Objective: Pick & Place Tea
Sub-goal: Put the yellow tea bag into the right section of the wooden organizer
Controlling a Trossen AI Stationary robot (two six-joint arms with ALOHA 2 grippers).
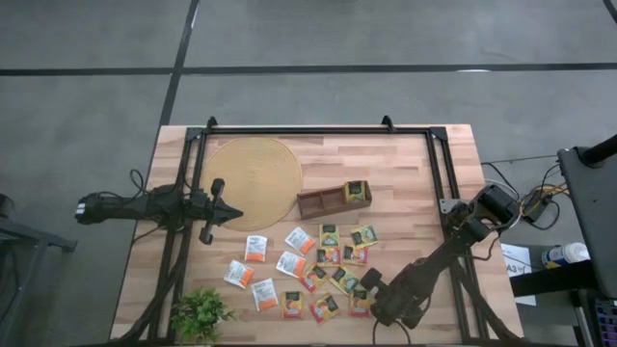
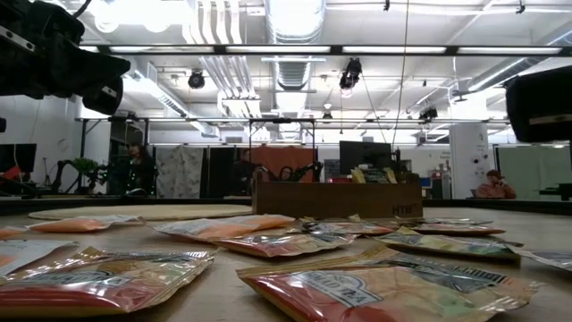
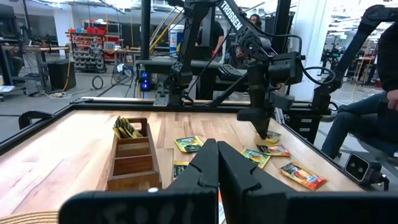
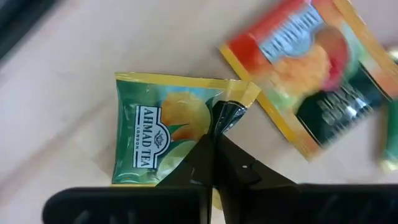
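Note:
Several tea sachets (image 1: pixel 318 275), green-yellow, orange-red and white, lie flat and scattered on the wooden table's near middle. My right gripper (image 1: pixel 371 282) points down among them, shut on a green-yellow sachet (image 4: pixel 155 134). An orange-red sachet (image 4: pixel 311 81) lies just beside that one. A long wooden tray (image 1: pixel 333 200) stands farther back with a few sachets upright in one end compartment (image 1: pixel 357 191). My left gripper (image 1: pixel 229 214) waits shut and level at the table's left, over the edge of a round mat. My right gripper pinches the green-yellow sachet at one side edge (image 4: pixel 227 112) between its two fingertips (image 4: pixel 205 146). The foil puckers up there. The fingers come from above, steeply down. The rest of the sachet hangs just off the table.
A round woven mat (image 1: pixel 255 181) lies at the far left of the table and a small green plant (image 1: pixel 201 313) stands at the near left corner. Black frame rails (image 1: pixel 439 183) run along the table's sides and far edge. People sit in the room beyond.

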